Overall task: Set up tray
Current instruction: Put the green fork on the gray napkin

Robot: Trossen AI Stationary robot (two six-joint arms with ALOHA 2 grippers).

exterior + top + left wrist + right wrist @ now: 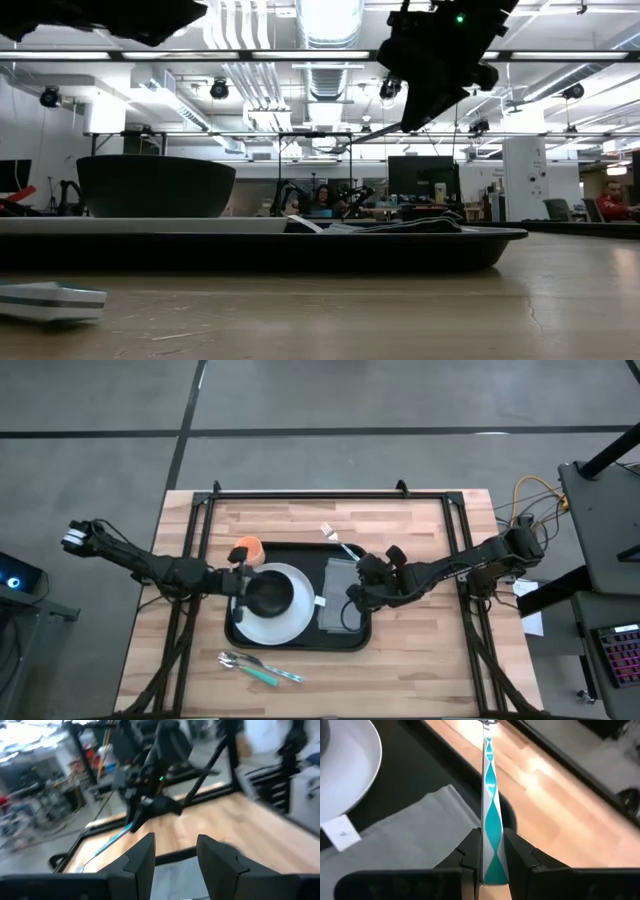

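The black tray (345,642) lies mid-table and carries a white plate (290,622) with a dark bowl (268,593) on it, and beside them a folded grey napkin (338,592). My right gripper (360,564) hovers over the napkin's far end, shut on a fork (338,542) with a teal and silver handle. The fork's tines point toward the far edge. My left gripper (175,855) is open and stands over the bowl's left side, touching nothing. In the low view the fork (365,141) slants in the air above the tray (300,248). My right gripper pinches the fork's handle near its free end (493,855) between its two fingers. The handle runs along the fingers and sticks out ahead of them. The fork is lifted clear above the tray, tilted with its tines end (327,532) lower and farther out.
An orange cup (247,549) stands on the table at the tray's far left corner. A spoon and a teal-handled knife (258,666) lie on the wood near the near edge. Bare wood (430,650) lies right of the tray; a black frame (300,495) runs along the table's far edge.
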